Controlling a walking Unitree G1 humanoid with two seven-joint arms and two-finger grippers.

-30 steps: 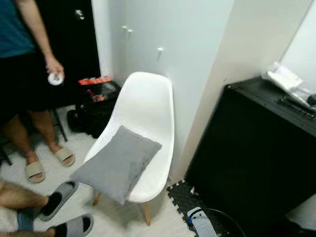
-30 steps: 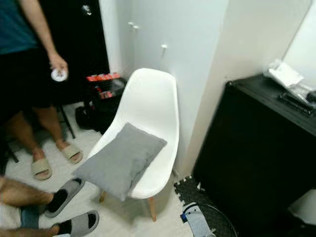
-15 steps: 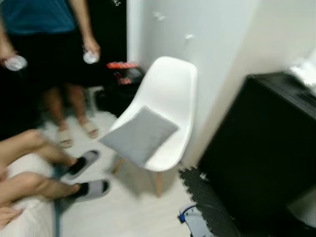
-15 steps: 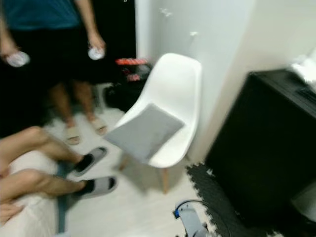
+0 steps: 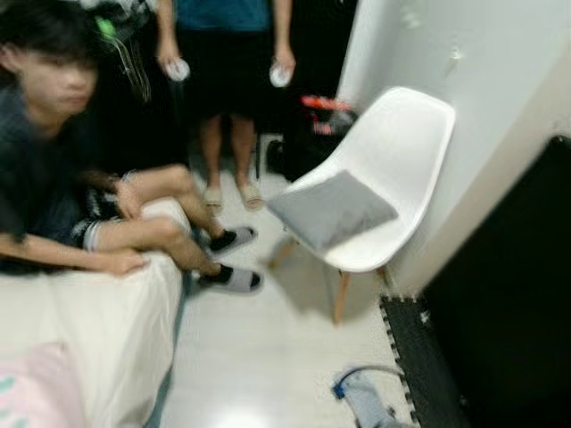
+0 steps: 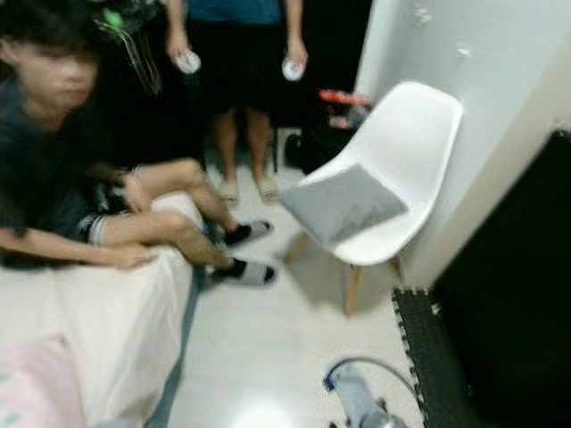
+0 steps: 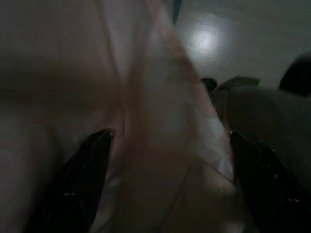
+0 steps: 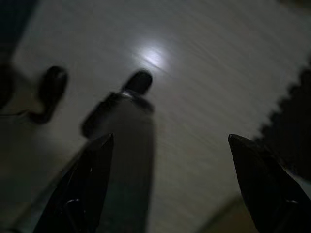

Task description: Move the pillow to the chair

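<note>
pillow (image 5: pixel 332 208) unmoved on chair (image 5: pixel 393 169); view panned left.

Pillow (image 5: pixel 332 209) on chair (image 5: pixel 393 152) seat, right; seated person (image 5: pixel 62 178) on bed (image 5: pixel 89 330) left; standing person (image 5: pixel 230 53) behind.

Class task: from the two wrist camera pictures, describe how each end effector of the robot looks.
The left end effector has two long black fingers, glossy, tapering to pointed tips. The right end effector matches it: two black tapered fingers with a faint sheen. No cables or markings can be made out in the dim light.
</note>
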